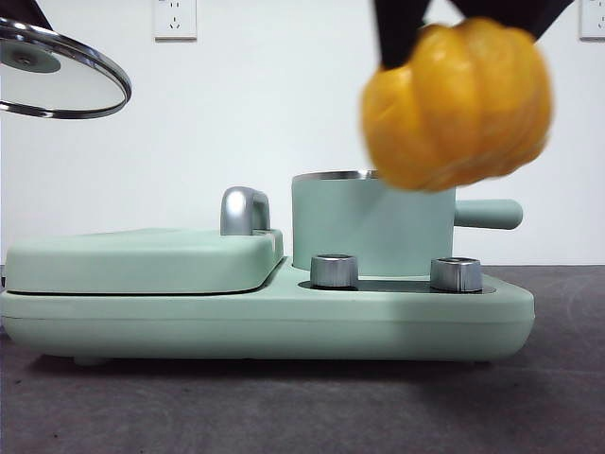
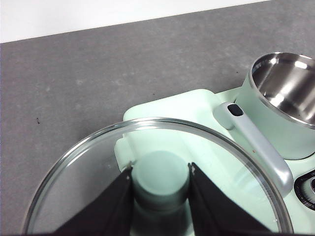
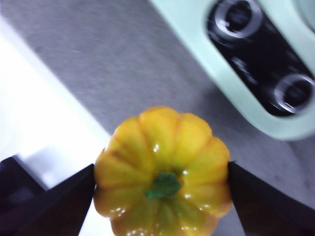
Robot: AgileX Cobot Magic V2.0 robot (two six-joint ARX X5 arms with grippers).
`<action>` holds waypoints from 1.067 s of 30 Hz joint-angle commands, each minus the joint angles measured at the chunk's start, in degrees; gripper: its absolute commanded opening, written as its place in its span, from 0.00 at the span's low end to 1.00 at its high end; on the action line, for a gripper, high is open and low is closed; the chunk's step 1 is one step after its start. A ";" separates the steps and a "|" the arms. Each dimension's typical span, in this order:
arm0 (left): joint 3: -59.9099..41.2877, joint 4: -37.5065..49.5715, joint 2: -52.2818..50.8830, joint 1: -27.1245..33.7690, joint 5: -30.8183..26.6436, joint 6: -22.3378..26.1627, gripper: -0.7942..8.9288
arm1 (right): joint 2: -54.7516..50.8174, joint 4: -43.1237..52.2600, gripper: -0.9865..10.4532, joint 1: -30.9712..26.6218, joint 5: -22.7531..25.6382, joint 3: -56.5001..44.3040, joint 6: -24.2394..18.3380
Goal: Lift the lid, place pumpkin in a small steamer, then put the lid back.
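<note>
The right gripper (image 3: pixel 161 184) grips the small glossy yellow-orange ribbed pumpkin (image 3: pixel 162 169) with a short green stem, its 2 black jaws pressed against opposite sides of the fruit. In the front view the pumpkin (image 1: pixel 458 104) hangs in the air, blurred, in front of and slightly above the steel rim of the mint-green cylindrical steamer pot (image 1: pixel 369 227); how far it is from the rim in depth is hard to judge from this level view. Beneath the held pumpkin the right wrist view shows grey table (image 3: pixel 123 64) and the edge of the wide mint-green griddle unit (image 3: pixel 211 59) with its 2 steel control knobs (image 3: pixel 238 17).

The left gripper (image 2: pixel 161 184) has its 2 jaws closed on the mint-green knob of the round glass lid (image 2: pixel 74 172) with a shiny steel rim, holding it raised and well to one side of the pot. Below that lid lies the flat mint-green griddle cover (image 2: pixel 167 110) with its curved steel handle (image 2: pixel 258 147). The steamer pot (image 2: pixel 280 105) stands open, its shiny steel interior bare.
</note>
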 commanded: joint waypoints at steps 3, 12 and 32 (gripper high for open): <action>0.79 1.57 0.00 0.04 0.09 -0.02 0.09 | 0.44 -1.81 0.40 -3.82 0.61 3.82 0.55; 0.79 1.60 0.00 0.04 0.09 -0.04 0.09 | 2.34 -1.44 0.40 -12.55 0.85 9.20 -4.33; 0.79 1.60 0.04 0.04 0.09 -0.04 0.09 | 21.11 10.36 0.40 -18.47 4.09 27.10 -10.62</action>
